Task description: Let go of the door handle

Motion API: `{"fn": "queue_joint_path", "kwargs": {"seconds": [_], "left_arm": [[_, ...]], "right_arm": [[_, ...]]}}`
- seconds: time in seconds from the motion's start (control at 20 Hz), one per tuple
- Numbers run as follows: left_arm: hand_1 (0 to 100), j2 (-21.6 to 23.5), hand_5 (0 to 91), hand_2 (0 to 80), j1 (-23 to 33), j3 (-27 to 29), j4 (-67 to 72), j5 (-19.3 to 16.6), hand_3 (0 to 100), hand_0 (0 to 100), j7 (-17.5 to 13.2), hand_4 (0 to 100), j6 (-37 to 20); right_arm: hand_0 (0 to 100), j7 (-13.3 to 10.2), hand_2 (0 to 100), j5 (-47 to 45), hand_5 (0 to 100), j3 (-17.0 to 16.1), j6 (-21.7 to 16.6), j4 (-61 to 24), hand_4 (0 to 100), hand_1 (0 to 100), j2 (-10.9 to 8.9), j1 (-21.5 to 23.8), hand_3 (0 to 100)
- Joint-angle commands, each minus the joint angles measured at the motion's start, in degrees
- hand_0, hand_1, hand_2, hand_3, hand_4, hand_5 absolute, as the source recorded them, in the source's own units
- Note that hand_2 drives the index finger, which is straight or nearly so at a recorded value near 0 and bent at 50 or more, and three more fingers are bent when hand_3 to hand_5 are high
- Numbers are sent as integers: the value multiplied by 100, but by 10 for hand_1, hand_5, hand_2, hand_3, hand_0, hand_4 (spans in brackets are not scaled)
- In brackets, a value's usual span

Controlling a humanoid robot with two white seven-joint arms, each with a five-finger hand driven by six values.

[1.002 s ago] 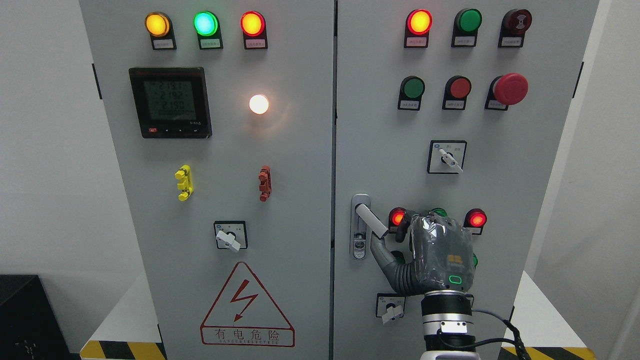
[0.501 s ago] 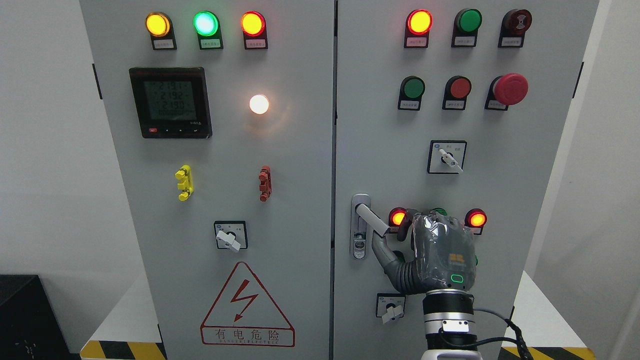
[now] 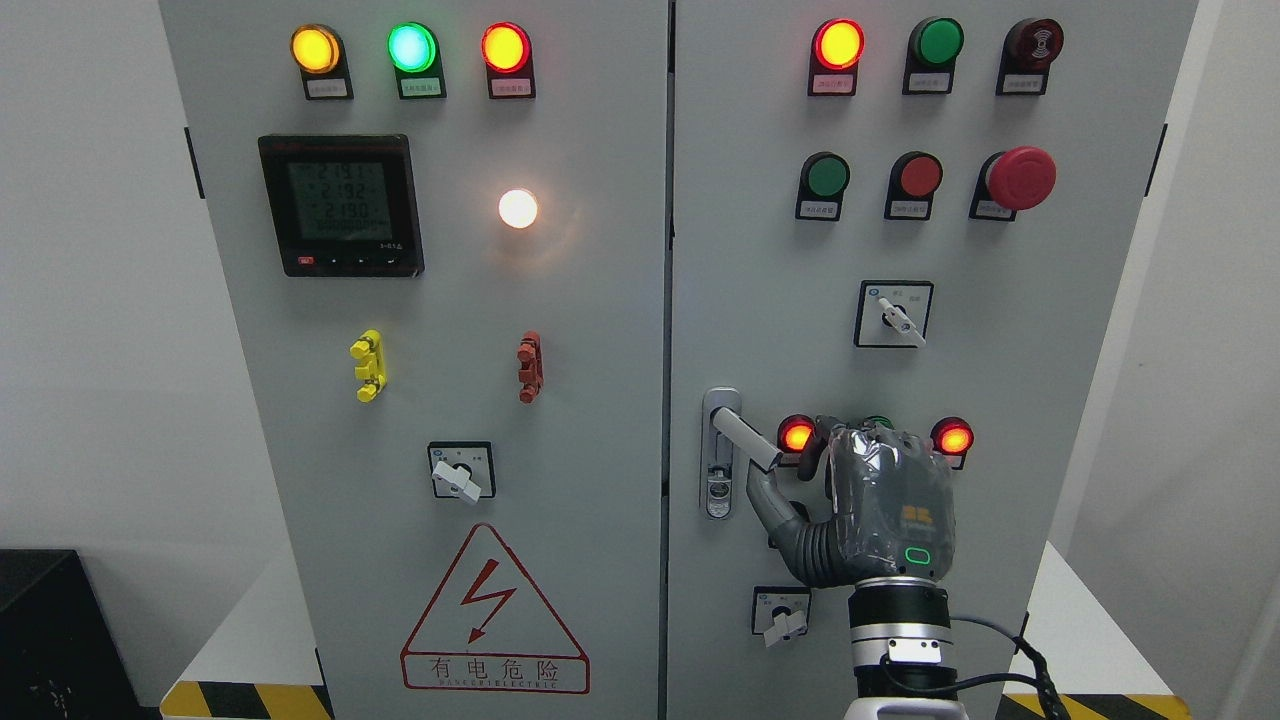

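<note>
Hovering: right robot hand (image 3: 868, 505) beside door handle (image 3: 745, 441) | thumb under it; finger grip hidden, cannot tell

Silver door handle (image 3: 745, 440), swung out rightward

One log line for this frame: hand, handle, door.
right hand: beside door handle, thumb just under its free end, grasp unclear | handle: swung out, angled down-right | right cabinet door: looks closed | left hand: out of view

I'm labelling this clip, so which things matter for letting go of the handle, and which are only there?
In the job: grey metal door handle; right hand, thumb beside it.

Only there: red mushroom stop button; black digital meter; yellow terminal clip.
</note>
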Motion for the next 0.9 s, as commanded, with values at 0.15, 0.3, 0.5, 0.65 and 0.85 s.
{"fn": "queue_joint_path", "kwargs": {"seconds": [0.15,0.3,0.5,0.65,0.85], "left_arm": [[0,0,0,45,0,0,0,0,104,0,-5,5,3],[0,0,0,45,0,0,0,0,108,0,-5,5,-6],[0,0,0,45,0,0,0,0,106,0,-5,5,-6],[0,0,0,45,0,0,0,0,105,0,-5,5,3],[0,0,0,45,0,0,0,0,106,0,-5,4,-6]], "right_arm": [[403,6,715,1,670,-16,-2,-6,750,418,-1,-1,967],[405,-3,716,1,671,-16,7,-6,750,417,-1,-10,967],[406,6,717,1,671,-24,7,-6,750,416,-1,-45,967],[407,6,716,-8,672,-24,7,-15,750,414,-1,-54,966],[410,6,715,-8,672,-24,7,-15,750,412,-1,-89,966]]}}
